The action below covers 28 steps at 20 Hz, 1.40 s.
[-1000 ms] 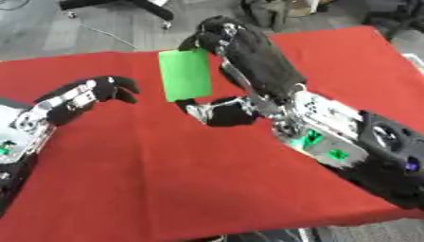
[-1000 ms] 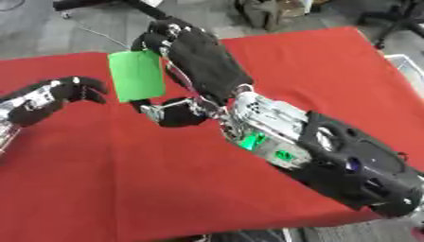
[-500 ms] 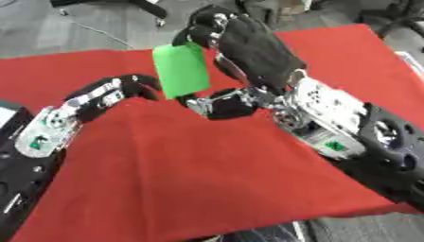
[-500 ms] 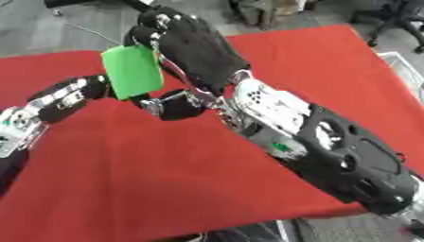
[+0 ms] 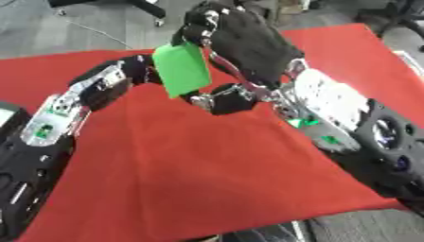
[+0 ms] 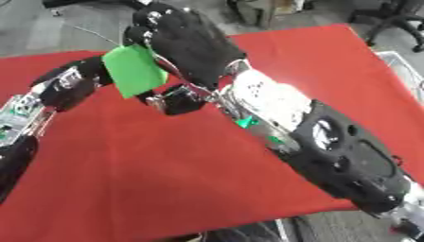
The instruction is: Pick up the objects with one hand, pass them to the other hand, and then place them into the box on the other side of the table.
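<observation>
Overhead, flat green rectangular block (image 5: 182, 70) pinched in right robot hand (image 5: 240, 42) above smooth red tablecloth (image 5: 190, 175); left robot hand's (image 5: 124, 75) fingers unclear.

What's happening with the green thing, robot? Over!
Right hand shut on green block, held above the red table. Left hand right beside the block, fingers hidden. Nothing in the way.

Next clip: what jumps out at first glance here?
A bright green block held above the red table, near the far middle, gripped by the right hand. The left hand reaches in from the left, right beside the block, as if for a handover.
</observation>
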Available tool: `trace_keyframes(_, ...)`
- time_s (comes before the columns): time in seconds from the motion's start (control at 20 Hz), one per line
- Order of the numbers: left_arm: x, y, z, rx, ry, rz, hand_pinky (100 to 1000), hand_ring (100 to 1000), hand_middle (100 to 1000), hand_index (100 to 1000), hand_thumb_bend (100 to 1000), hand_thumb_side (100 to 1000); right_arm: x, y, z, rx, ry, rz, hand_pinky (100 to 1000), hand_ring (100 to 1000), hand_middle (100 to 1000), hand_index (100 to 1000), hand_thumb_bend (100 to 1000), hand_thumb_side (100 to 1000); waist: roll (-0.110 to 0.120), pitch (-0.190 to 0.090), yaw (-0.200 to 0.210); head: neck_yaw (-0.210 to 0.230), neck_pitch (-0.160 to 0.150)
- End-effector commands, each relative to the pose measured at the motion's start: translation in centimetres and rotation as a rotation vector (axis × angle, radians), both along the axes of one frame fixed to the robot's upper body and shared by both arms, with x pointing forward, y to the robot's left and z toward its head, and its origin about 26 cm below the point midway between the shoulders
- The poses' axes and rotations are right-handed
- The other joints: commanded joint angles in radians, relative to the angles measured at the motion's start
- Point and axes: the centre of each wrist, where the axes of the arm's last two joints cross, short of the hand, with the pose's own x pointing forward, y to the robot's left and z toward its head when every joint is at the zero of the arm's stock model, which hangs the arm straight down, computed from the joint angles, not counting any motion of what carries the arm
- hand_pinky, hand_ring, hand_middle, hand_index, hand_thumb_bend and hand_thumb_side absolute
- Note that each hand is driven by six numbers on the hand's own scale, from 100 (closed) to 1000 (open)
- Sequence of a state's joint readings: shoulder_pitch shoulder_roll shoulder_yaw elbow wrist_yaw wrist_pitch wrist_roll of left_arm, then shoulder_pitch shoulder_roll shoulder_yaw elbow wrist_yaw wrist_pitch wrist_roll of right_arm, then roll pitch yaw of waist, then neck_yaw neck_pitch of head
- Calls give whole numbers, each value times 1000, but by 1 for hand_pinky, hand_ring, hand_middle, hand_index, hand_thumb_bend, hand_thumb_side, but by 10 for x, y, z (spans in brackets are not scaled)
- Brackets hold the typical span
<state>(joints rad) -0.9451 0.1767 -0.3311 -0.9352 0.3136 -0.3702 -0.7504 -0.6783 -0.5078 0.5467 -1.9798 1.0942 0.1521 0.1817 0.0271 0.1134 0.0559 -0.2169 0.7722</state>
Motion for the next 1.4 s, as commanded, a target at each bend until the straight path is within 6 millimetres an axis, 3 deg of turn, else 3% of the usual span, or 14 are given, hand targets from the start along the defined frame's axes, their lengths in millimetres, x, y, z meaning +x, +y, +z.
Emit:
trace_keyframes(0.05, -2, -12, 27, -17, -171, -189, 871, 771, 797, 899, 336, 878, -3, 1, 13, -35, -49, -20, 100, 774, 538, 572, 235, 100, 0, -10, -2, 1, -2)
trace_keyframes(0.3, -13, -29, 41, -47, -133, -249, 870, 772, 797, 901, 332, 871, -4, 5, 17, -106, -62, -61, 100, 770, 534, 567, 223, 100, 2, -11, -5, 0, -2)
trace_keyframes(0.85, -29, -44, 61, -48, -36, -319, 864, 753, 765, 890, 308, 847, -9, 20, 15, -199, -140, -119, 100, 766, 533, 565, 212, 100, 9, -9, -6, -4, -2)
trace_keyframes(1.1, -34, -46, 62, -47, -78, -337, 857, 735, 745, 882, 282, 814, -9, 20, 15, -198, -147, -119, 100, 764, 530, 561, 198, 100, 11, -7, -6, -7, -2)
trace_keyframes(1.4, -38, -51, 60, -56, -212, -365, 849, 711, 715, 865, 242, 694, -9, 20, 14, -192, -145, -122, 100, 761, 527, 553, 183, 100, 12, -6, -6, -6, -2)
